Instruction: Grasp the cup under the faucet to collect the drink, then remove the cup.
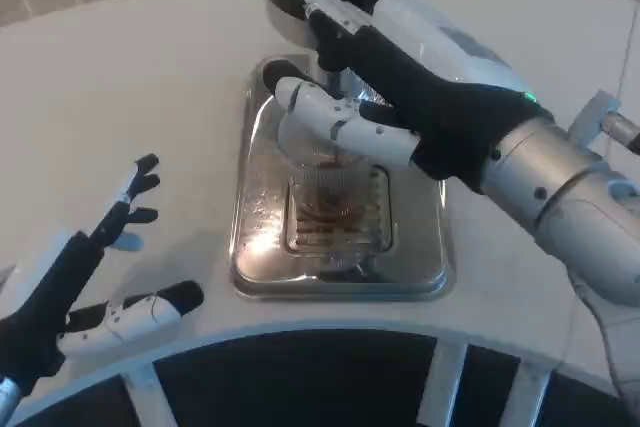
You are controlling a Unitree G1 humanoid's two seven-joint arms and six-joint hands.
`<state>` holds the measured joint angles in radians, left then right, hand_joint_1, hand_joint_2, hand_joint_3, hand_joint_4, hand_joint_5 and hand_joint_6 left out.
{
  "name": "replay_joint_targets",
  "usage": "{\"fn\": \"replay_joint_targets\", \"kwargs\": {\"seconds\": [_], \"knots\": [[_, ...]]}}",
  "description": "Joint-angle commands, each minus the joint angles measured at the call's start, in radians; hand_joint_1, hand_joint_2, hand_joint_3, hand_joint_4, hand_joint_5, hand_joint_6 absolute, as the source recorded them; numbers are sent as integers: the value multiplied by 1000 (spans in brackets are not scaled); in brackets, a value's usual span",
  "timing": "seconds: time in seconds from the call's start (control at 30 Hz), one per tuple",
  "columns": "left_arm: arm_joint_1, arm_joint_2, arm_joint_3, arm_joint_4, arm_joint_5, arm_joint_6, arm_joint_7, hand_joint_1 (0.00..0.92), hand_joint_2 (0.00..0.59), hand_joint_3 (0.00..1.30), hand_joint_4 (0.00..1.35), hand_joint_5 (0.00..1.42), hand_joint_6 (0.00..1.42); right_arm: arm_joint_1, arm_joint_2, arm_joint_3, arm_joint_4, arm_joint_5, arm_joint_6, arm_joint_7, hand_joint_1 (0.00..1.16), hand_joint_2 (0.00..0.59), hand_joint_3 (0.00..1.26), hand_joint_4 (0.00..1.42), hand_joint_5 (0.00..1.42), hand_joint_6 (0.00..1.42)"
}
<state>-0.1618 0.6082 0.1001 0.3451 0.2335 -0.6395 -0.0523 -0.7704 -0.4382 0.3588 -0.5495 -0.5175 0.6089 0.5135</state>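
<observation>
Clear cup (322,187) on steel tray (420,267), right hand (385,97) fingers open above it; left hand (90,267) fingers spread.

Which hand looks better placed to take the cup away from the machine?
The right hand. Its fingers are open above the clear cup on the metal drip tray under the dispenser. The left hand hovers open, well off to the side.

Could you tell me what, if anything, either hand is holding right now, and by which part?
The right hand holds nothing; its fingers are open above the clear cup on the drip tray. The left hand holds nothing.
</observation>
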Motion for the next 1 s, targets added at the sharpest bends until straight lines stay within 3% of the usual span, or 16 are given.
{"fn": "replay_joint_targets", "kwargs": {"seconds": [0.03, 0.4, 1.0], "knots": [[-4, -35, -4, -41, -6, 39, -3, 178, 29, 0, 0, 210, 350, 33, 6, 18, -21, 16, -20, 44, 0, 461, 0, 0, 0, 0], [-47, -103, -8, -102, 13, 75, 13, 214, 33, 0, 0, 223, 334, 46, -2, 1, -44, 7, -12, 60, 0, 470, 0, 0, 0, 0], [-210, -140, -73, 121, 81, 23, 70, 218, 33, 0, 0, 223, 291, 49, -2, -16, -60, 0, -2, 80, 0, 472, 0, 0, 0, 0]]}}
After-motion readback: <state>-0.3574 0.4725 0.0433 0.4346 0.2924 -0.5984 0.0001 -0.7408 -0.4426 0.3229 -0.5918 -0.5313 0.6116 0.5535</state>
